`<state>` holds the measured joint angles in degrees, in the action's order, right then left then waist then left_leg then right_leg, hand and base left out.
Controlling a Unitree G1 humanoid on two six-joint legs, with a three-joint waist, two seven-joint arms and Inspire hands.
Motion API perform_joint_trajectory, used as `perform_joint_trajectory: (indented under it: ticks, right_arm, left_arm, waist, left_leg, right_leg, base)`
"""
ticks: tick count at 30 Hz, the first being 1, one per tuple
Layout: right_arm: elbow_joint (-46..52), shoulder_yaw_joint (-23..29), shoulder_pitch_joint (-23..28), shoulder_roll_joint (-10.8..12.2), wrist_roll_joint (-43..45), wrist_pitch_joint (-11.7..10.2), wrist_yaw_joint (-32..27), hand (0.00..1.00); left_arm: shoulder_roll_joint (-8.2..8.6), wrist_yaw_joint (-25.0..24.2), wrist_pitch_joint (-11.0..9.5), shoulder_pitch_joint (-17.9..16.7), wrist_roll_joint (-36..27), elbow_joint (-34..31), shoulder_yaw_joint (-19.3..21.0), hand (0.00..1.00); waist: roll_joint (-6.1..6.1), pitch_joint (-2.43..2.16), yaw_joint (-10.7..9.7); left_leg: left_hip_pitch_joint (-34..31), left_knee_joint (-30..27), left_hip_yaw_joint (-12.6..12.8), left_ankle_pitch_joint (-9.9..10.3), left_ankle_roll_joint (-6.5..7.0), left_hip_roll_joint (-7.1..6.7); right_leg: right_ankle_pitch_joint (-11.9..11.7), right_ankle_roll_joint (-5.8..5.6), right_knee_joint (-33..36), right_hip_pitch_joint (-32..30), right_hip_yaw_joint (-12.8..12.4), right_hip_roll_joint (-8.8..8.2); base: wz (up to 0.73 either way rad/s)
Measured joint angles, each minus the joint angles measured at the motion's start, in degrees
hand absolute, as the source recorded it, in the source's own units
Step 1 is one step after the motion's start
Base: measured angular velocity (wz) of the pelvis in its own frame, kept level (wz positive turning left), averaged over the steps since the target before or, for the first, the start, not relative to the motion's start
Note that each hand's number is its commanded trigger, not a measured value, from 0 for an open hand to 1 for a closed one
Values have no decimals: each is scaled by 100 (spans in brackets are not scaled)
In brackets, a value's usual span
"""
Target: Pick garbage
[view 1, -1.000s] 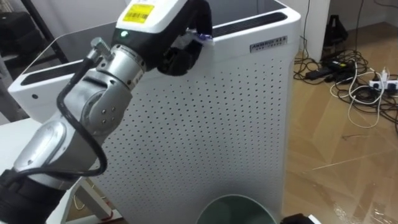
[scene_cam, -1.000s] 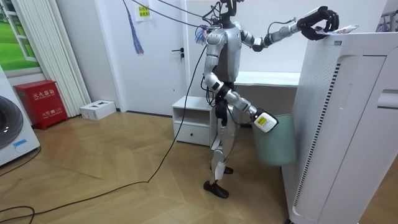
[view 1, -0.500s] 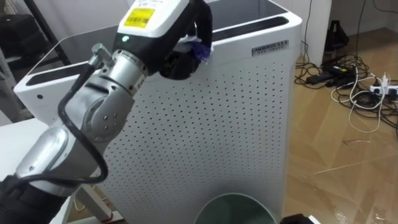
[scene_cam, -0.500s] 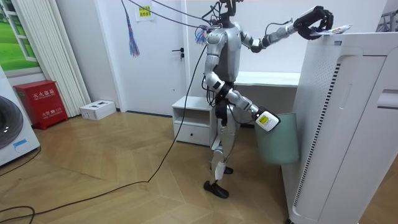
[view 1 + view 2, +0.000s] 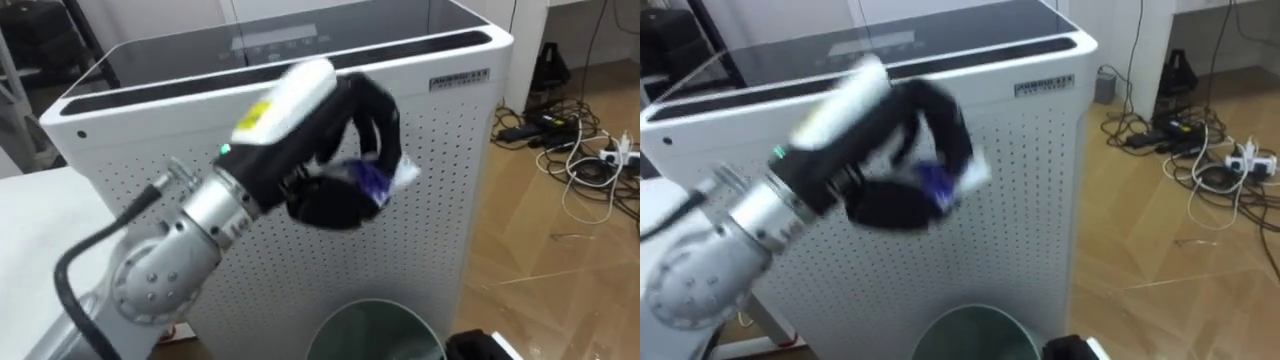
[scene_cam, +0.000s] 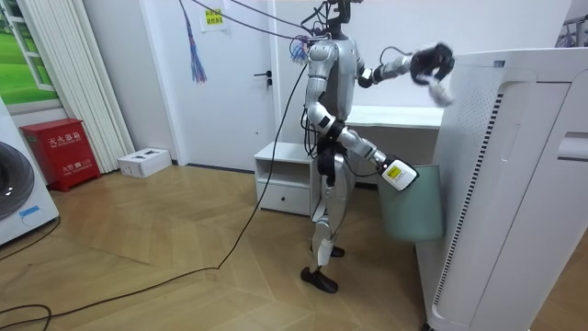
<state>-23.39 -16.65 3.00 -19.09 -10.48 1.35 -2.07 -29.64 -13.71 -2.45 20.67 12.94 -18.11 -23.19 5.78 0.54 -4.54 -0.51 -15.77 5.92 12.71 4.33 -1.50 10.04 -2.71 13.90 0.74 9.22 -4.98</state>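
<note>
Left hand (image 5: 330, 200) grips the crumpled wrapper (image 5: 382, 180) before the white appliance (image 5: 450, 150), mid-carry; next it should lower over the green bin (image 5: 375, 328) and release.

You pulled the left hand (image 5: 325, 205), clutching the white-and-blue wrapper (image 5: 385, 178), off the top edge of the white perforated cabinet (image 5: 450, 150) and brought it down and back in front of the cabinet's face, above the green bin (image 5: 375, 330).

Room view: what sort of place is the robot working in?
Probably a home-style test room: wood-plank floor, front-loading washing machine at the room view's left, tall white perforated appliance, loose cables across the floor.
</note>
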Motion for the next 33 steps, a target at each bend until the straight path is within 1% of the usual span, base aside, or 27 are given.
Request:
perform_joint_trajectory:
  ticks: [1, 2, 5, 8, 10, 15, 18, 21, 22, 27, 30, 31, 32, 33]
  right_arm:
    - [1, 1, -27, 16, 2, -2, -52, 100]
    - [-1, 1, -57, 13, 7, -2, -106, 100]
    - [-4, -1, -71, 16, 11, -2, -131, 100]
    - [-4, -5, -71, 18, -2, -2, -168, 100]
    - [-4, -5, -71, 25, -8, -2, -202, 100]
    - [-3, -3, -72, 4, -55, -3, -274, 100]
    - [-2, -2, -73, -7, -43, -2, -292, 100]
    - [48, 0, -72, -83, -42, -2, -275, 100]
    - [76, 0, -72, -107, -42, -2, -269, 100]
    - [89, 7, -71, -179, -53, -2, -220, 100]
    - [93, 10, -72, -191, -55, -2, -216, 100]
    - [98, 10, -72, -189, -53, -2, -214, 100]
    - [109, 8, -73, -188, -60, -2, -211, 100]
    - [115, 7, -73, -186, -60, -2, -211, 100]
  left_arm:
    - [0, -124, -5, -31, -46, 1, -3, 100]
    - [-1, -196, -7, -31, -240, 0, 0, 100]
    - [1, -231, -75, -30, -675, 0, 1, 100]
    - [2, -342, -120, -30, -907, -1, 1, 100]
    - [2, -380, -174, -30, -910, -1, 1, 100]
    - [-6, -421, -221, -34, -907, -1, 3, 100]
    - [-5, -421, -308, -63, -890, -1, 5, 100]
    - [-7, -421, -378, -123, -891, -1, 85, 100]
    - [-6, -421, -430, -203, -890, -1, 160, 100]
    - [-6, -372, -446, -479, -890, 3, 432, 100]
    - [-5, -254, -466, -714, -876, 80, 465, 100]
    - [-4, -246, -467, -808, -836, 133, 463, 100]
    - [-1, -207, -468, -878, -791, 206, 450, 100]
    - [2, -189, -468, -901, -762, 260, 441, 100]
  waist:
    - [-9, -5, 6]
    - [-9, -5, 32]
    - [-7, -4, 47]
    - [8, -1, 36]
    - [18, 0, 37]
    - [62, 6, 51]
    - [97, 4, 53]
    - [118, 13, 70]
    - [120, 13, 70]
    - [130, 20, 90]
    - [158, 39, 95]
    - [166, 46, 68]
    - [175, 69, 53]
    - [179, 77, 50]
  left_leg:
    - [-73, -29, -33, 0, 0, 0]
    - [-101, -47, -46, 0, 0, 0]
    - [-103, -42, -52, 0, 0, 1]
    - [-118, -43, -42, 0, 0, 1]
    - [-135, -42, -36, 0, 0, 4]
    - [-129, 25, -3, 0, 0, 9]
    - [-112, 41, 22, 0, 0, 11]
    - [-90, 37, 30, -12, 1, 6]
    - [-86, 39, 33, -12, 1, 6]
    - [-71, 34, 28, -12, 1, 4]
    - [-79, 28, 30, -13, 2, 6]
    - [-83, 38, 35, -16, 2, 7]
    - [-93, 45, 34, -21, 2, 7]
    - [-99, 48, 34, -21, 2, 6]
  right_leg:
    - [-10, 5, 8, -49, 36, -4]
    - [-11, 6, 11, -67, 48, -8]
    - [-11, 6, 7, -61, 57, -6]
    - [-12, 7, 7, -66, 94, -8]
    - [-14, 10, 6, -68, 102, -7]
    - [-16, 13, 7, -75, 95, -4]
    - [-15, 13, 7, -88, 85, -4]
    - [-15, 12, 7, -103, 60, -8]
    - [-15, 12, 6, -103, 56, -8]
    - [-15, 12, -1, -83, 58, -11]
    - [-15, 12, 17, -101, 52, -9]
    - [-15, 12, 42, -127, 35, -8]
    - [-14, 11, 76, -149, 25, -8]
    - [-14, 11, 87, -160, 21, -9]
  base:
    - [16]
    - [11]
    - [2]
    - [0]
    - [0]
    - [0]
    - [-2]
    - [-3]
    - [0]
    - [0]
    - [-1]
    - [-3]
    - [-3]
    - [0]
